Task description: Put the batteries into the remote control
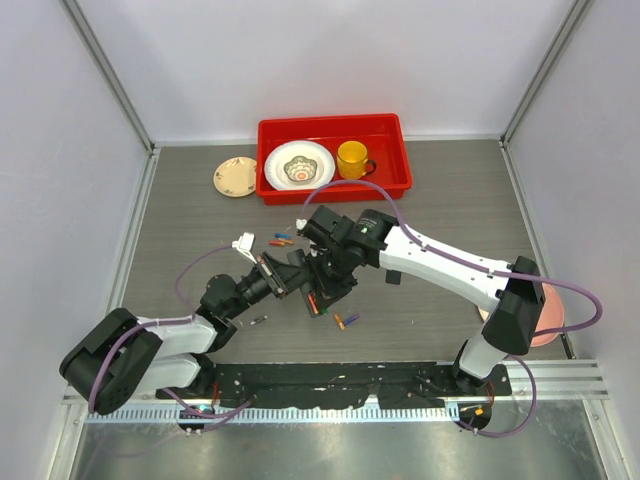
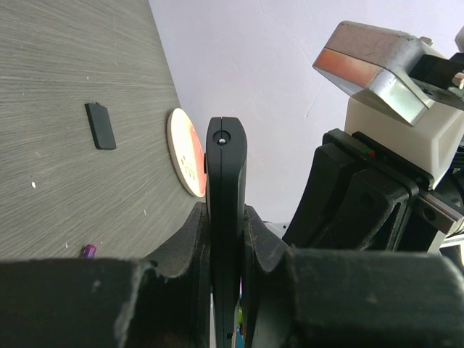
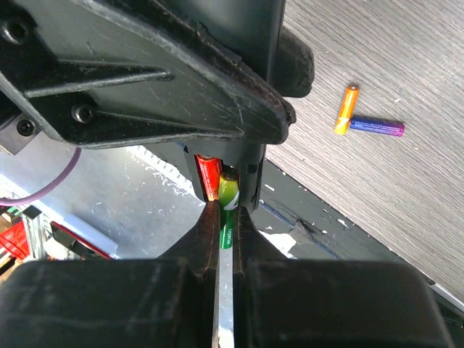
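Observation:
My left gripper point(image 2: 226, 243) is shut on the black remote control point(image 2: 226, 174), held edge-on above the table; both show mid-table in the top view point(image 1: 283, 275). My right gripper point(image 3: 226, 217) is shut on a green battery point(image 3: 228, 197), whose tip is in the remote's point(image 3: 250, 156) open compartment beside a red battery point(image 3: 209, 177). An orange battery point(image 3: 346, 110) and a purple one point(image 3: 377, 127) lie together on the table point(image 1: 345, 320). Several more batteries point(image 1: 282, 240) lie behind the grippers, and a grey one point(image 1: 258, 320) lies to the left.
A small black cover piece point(image 2: 100, 125) lies on the table point(image 1: 393, 277). A red tray point(image 1: 335, 128) with a white plate and a yellow cup stands at the back, with a small plate point(image 1: 235, 177) to its left. A pink plate point(image 1: 550, 320) lies at the right edge.

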`<state>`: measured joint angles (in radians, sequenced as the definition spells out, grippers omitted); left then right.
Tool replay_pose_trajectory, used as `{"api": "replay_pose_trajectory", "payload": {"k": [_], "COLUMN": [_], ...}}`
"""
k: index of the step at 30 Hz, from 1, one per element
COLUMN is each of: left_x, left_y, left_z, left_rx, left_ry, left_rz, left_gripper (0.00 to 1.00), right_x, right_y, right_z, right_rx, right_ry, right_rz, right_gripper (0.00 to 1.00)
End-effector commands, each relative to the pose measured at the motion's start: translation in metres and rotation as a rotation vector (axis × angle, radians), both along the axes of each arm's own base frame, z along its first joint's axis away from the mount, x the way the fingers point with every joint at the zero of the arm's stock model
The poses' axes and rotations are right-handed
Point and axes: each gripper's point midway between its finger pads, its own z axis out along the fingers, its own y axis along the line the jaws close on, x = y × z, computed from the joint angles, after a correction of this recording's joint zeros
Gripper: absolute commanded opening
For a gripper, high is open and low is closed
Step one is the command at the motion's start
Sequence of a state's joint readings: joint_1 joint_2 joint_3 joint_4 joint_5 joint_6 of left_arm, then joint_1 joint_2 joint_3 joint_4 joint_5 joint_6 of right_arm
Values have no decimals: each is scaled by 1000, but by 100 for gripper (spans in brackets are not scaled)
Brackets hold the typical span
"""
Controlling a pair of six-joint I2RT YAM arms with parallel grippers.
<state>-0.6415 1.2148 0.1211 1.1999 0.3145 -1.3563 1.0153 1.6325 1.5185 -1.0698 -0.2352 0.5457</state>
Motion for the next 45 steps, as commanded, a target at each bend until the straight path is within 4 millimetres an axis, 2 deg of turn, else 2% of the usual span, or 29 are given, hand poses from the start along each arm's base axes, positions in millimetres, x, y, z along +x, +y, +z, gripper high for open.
{"api": "replay_pose_trajectory", "payload": {"k": [1,14,29,35,45], "left_x": [-6,-15,-20,-22,-20], "left_y": [-2,-3,-5,-4,-4], "left_z": [43,53,55,61,60], "left_rx": [-104,-135,-146,-178,-194], "left_ry": [-106,-117,-114,-117,-106], "left_rz": [-25,-50,-66,-74,-74], "left_gripper": [0,0,0,0,0], "right_x": [13,28,48,54,51], "right_y": [8,8,9,1,-13], "right_z": [2,-5,3,-3,-11], "right_rx": [17,-17,-23,-61,-119], "right_ry": [-61,-129,-230,-260,-256], "right_rz": [-38,-66,-97,-98,-93], "right_gripper": [1,1,1,1,15]}}
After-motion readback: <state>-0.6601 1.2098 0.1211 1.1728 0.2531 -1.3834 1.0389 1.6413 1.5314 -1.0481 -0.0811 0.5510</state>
